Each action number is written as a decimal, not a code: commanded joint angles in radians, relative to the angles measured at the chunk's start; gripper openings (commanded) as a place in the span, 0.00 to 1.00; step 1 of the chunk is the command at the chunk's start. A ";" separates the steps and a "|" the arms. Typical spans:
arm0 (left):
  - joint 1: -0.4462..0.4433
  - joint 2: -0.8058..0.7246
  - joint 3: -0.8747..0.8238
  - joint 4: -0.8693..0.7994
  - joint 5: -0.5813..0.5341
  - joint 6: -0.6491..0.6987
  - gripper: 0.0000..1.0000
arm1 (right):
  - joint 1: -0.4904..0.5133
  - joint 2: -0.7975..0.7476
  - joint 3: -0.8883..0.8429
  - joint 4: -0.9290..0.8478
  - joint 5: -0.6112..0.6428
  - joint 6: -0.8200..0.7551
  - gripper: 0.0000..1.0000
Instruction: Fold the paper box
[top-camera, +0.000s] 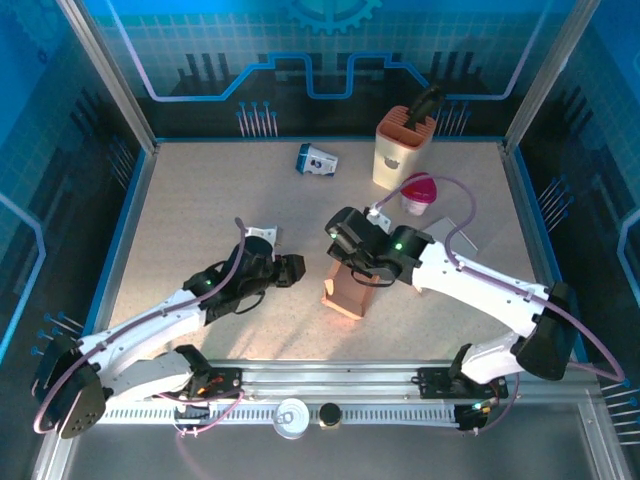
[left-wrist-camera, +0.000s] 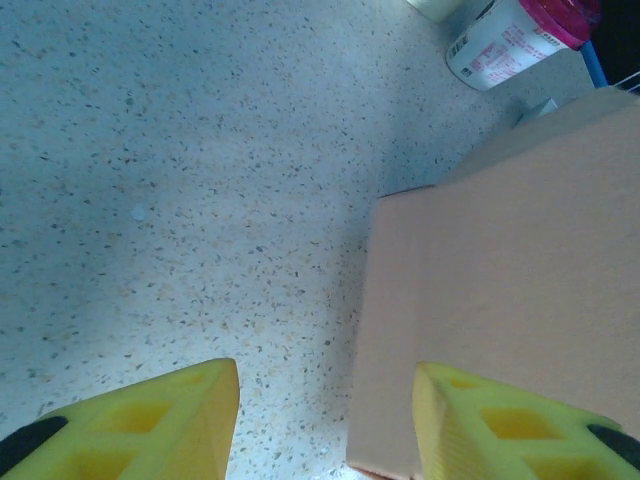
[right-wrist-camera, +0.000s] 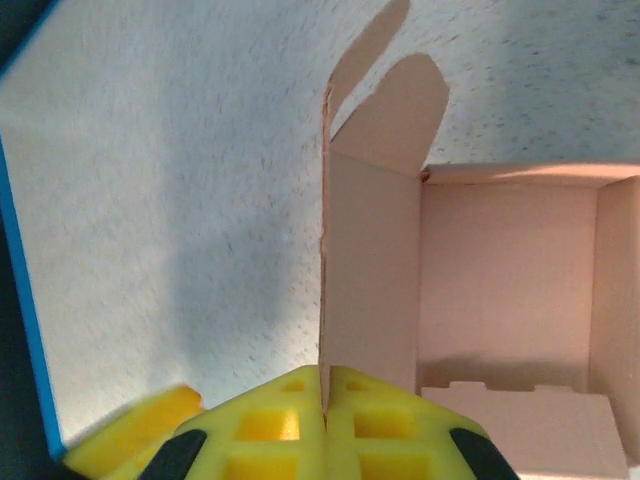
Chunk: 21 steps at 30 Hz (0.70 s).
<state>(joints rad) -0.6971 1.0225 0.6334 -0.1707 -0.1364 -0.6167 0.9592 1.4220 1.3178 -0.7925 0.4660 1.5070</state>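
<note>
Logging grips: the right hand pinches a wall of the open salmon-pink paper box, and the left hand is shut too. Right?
No: the left hand is open, jaws apart beside the salmon-pink paper box, as the left wrist view shows. The right hand does pinch a wall.

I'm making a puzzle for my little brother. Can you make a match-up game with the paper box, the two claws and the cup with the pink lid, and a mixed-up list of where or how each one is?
Things
1. paper box
2. left claw
3. right claw
4. cup with the pink lid

Where or how
A. shut on a thin box wall
B. at the back right, beside the knife block
C. standing in the middle of the table, top open
D. open, next to the box

Pairs: 1-C, 2-D, 3-A, 4-B
</note>
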 joint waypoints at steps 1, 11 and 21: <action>-0.011 -0.013 0.034 -0.075 0.010 0.057 0.49 | 0.028 0.119 0.201 -0.407 0.244 0.462 0.00; -0.125 -0.013 -0.017 -0.036 -0.081 0.171 0.54 | -0.004 0.359 0.443 -0.627 0.192 0.754 0.00; -0.229 0.071 -0.032 0.113 -0.144 0.318 0.57 | -0.036 0.452 0.538 -0.647 0.160 0.689 0.00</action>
<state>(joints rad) -0.8902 1.0683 0.6125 -0.1272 -0.2359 -0.3603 0.9344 1.8454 1.8359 -1.3800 0.6163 2.0483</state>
